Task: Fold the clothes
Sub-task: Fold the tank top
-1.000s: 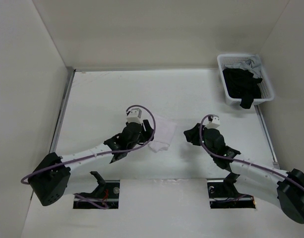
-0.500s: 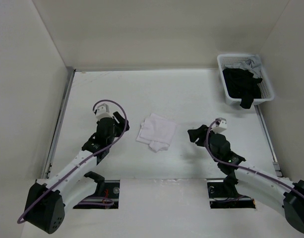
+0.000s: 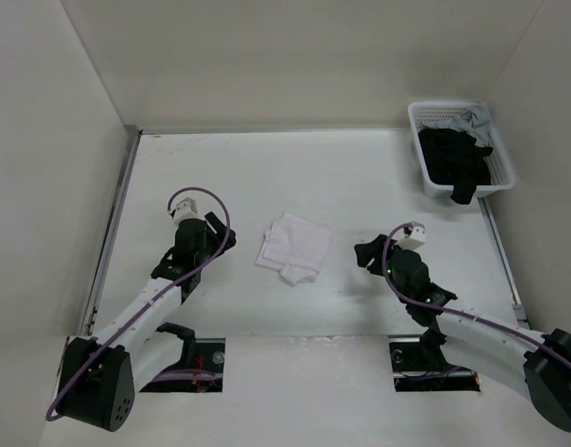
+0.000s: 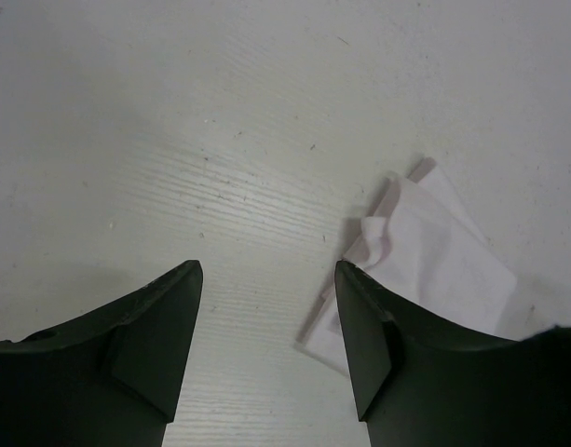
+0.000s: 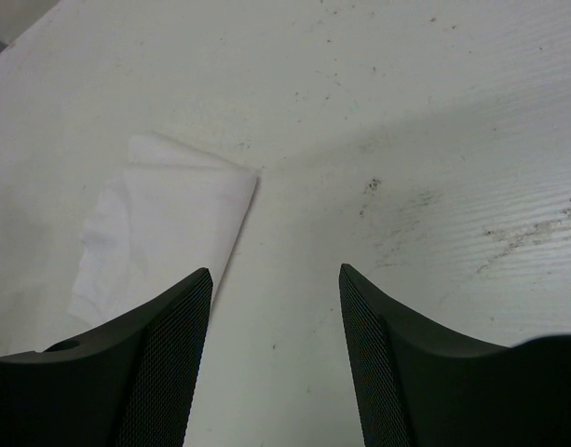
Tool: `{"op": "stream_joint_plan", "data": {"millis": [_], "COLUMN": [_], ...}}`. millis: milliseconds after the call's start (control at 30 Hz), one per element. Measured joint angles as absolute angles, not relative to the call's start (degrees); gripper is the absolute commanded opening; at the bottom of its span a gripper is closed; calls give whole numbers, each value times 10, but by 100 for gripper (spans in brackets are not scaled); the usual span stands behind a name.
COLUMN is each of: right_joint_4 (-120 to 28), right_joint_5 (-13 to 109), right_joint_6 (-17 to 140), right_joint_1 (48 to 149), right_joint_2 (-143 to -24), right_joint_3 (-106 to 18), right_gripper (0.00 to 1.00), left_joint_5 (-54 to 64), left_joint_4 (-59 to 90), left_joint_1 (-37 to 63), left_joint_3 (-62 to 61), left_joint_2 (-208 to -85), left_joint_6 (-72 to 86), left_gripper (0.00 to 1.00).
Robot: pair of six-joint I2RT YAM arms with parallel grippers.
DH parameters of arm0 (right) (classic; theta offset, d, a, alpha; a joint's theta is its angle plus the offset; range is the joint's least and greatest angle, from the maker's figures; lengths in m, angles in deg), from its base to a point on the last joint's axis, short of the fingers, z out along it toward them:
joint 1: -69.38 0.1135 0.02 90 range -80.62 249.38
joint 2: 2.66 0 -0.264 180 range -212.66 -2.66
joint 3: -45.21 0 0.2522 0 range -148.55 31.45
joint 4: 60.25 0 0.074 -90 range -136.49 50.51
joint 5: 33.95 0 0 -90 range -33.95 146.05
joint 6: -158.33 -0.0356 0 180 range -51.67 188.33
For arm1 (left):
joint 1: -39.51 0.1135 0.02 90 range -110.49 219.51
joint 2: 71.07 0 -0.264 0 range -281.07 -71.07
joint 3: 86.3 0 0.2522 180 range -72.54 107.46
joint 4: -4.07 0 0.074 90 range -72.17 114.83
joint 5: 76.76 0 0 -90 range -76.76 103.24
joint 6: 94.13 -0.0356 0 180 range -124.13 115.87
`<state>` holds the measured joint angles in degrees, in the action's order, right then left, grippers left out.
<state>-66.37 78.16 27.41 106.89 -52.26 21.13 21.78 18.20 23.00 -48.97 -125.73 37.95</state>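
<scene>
The clothes (image 3: 292,247), a white garment, lie folded into a small wrinkled packet in the middle of the table, touched by neither gripper. My left gripper (image 3: 217,230) hovers to its left, open and empty. In the left wrist view the garment (image 4: 434,270) lies beyond the right finger, and only bare table shows between the tips of the left gripper (image 4: 267,270). My right gripper (image 3: 363,251) sits to the garment's right, also open and empty. The right wrist view has the garment (image 5: 169,223) ahead on the left, clear of the right gripper (image 5: 276,270).
A white lattice basket (image 3: 504,158) holding black garments (image 3: 453,158) stands at the back right corner. White walls enclose the table on the left, back and right. Two cut-outs with cabling sit by the arm bases at the near edge.
My left arm has drawn back to the left, off the garment, which now lies uncovered. The right gripper has opened wider and pulled back a little.
</scene>
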Motion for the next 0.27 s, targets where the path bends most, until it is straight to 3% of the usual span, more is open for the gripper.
{"op": "stream_joint_plan", "data": {"millis": [267], "right_joint_4": [-667], "right_joint_5": [782], "right_joint_6": [274], "right_joint_1": [1069], "right_joint_2": [-522], "right_joint_3": [211], "right_gripper": [61], "left_joint_5": [202], "left_joint_4": [172], "left_joint_1": [229], "left_joint_3": [-489], "left_joint_2": [-1284], "left_joint_6": [381], "left_gripper": [58]}}
